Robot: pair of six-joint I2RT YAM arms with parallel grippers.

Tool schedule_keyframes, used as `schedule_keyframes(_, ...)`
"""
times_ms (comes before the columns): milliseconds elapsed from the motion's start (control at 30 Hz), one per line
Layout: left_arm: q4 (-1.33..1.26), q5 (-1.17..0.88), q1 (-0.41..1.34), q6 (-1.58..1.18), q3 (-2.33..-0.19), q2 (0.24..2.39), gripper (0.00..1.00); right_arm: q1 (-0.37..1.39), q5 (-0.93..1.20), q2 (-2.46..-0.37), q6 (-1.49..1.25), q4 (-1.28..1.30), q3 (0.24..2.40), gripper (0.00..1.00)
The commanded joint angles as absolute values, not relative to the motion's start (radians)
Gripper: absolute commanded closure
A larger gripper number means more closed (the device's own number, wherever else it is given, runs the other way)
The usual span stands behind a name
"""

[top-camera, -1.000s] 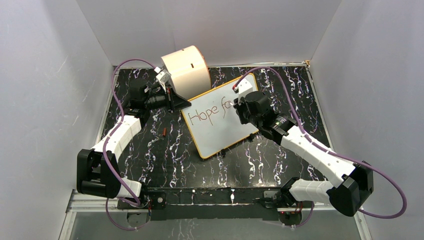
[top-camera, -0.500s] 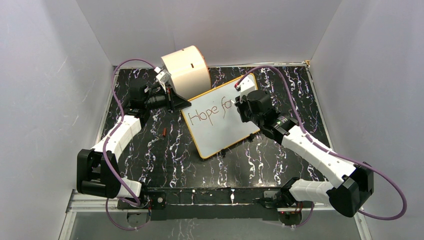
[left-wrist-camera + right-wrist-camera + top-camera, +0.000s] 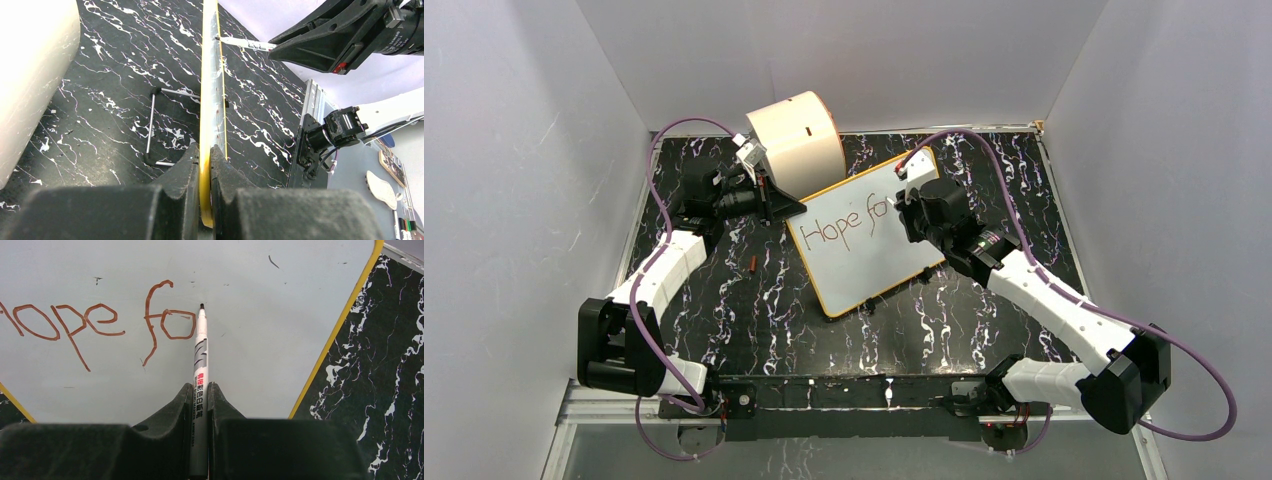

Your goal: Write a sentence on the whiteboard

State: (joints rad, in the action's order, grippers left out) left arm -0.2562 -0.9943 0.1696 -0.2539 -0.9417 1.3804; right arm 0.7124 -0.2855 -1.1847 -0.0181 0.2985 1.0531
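The whiteboard (image 3: 864,255), white with an orange-tan rim, lies tilted on the black marbled table. Red-brown lettering, the sentence (image 3: 846,222), reads "Hope fo". My left gripper (image 3: 786,208) is shut on the board's left corner; in the left wrist view the rim (image 3: 206,100) runs edge-on between the jaws of my left gripper (image 3: 205,160). My right gripper (image 3: 201,392) is shut on a white marker (image 3: 201,355). Its tip rests on the board (image 3: 280,315) just right of the "o" in the lettering (image 3: 165,322). From above, my right gripper (image 3: 906,205) is just right of the writing's end.
A cream cylinder drum (image 3: 799,140) stands behind the board's left corner, close to my left arm. A small red-brown cap (image 3: 753,264) lies on the table left of the board. Black clips (image 3: 924,277) sit along the board's near edge. Grey walls enclose the table.
My right gripper has shifted a little to the right with the marker, and the letter after "f" now reads as a closed "o". The left arm and the board have not moved.
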Motion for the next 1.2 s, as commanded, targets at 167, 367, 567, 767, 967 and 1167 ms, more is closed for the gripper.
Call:
schedule_keyframes(167,-0.183,-0.986,0.198,-0.189,-0.935,1.411,1.00,0.707,-0.279,-1.164,-0.013,0.351,1.049,1.00)
schedule_keyframes(367,-0.183,-0.984,0.198,-0.189,-0.936,1.411,1.00,0.706,-0.277,-1.148,-0.022,0.366,1.020,1.00)
schedule_keyframes(567,-0.183,-0.986,0.198,-0.189,-0.936,1.413,1.00,0.706,-0.267,-1.141,-0.029,0.361,1.005,1.00)
schedule_keyframes(767,-0.182,-0.987,0.198,-0.189,-0.936,1.413,1.00,0.707,-0.260,-1.141,-0.029,0.348,1.006,1.00)
schedule_keyframes(967,-0.182,-0.991,0.198,-0.187,-0.936,1.413,1.00,0.707,-0.273,-1.135,-0.027,0.310,0.995,1.00)
schedule_keyframes(1167,-0.182,-0.994,0.198,-0.187,-0.936,1.410,1.00,0.704,-0.284,-1.136,-0.020,0.245,0.993,1.00)
